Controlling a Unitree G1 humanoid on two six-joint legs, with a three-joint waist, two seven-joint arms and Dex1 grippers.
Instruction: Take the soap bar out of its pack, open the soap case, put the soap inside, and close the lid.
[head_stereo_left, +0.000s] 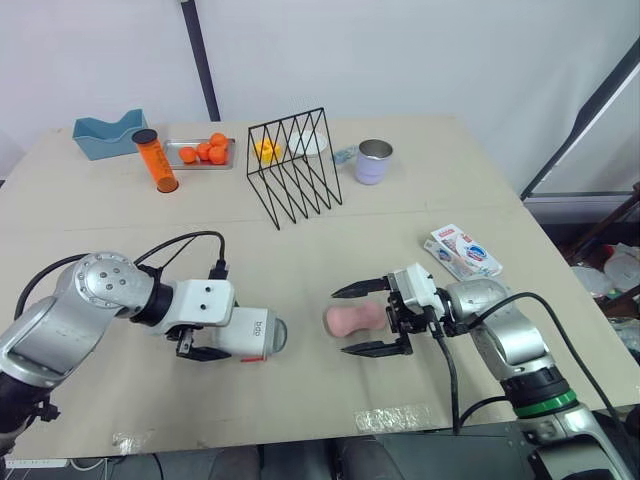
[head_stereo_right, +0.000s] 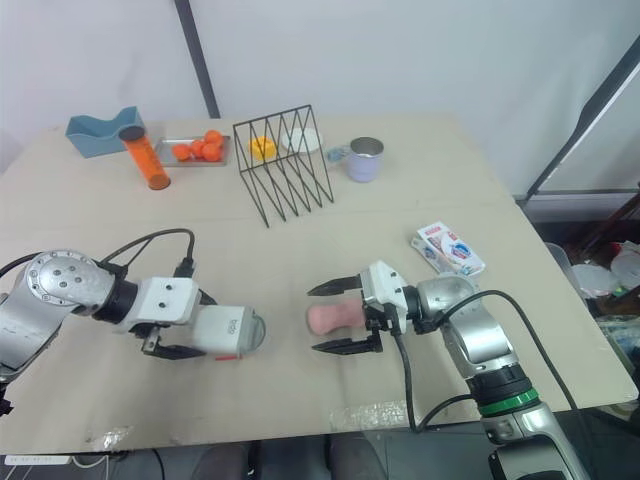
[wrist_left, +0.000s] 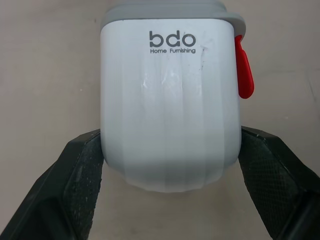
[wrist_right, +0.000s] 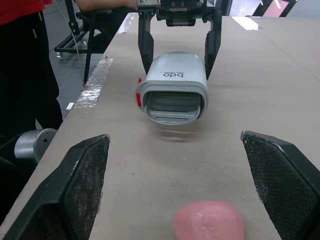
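Robot test lab: bare white wall (head_stereo_left: 400, 50), taped plywood table (head_stereo_left: 400, 230), black metal rack (wrist_right: 89, 55) standing near the table's far edge.

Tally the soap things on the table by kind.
Pink oval soap bar: 1
White plastic soap case with grey rim and red latch: 1
White, red and blue cardboard soap pack: 1
Total: 3

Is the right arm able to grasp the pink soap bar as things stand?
Likely yes: the right tool is open, the soap bar lies below its fingers, and the soap case in the left tool is apart.
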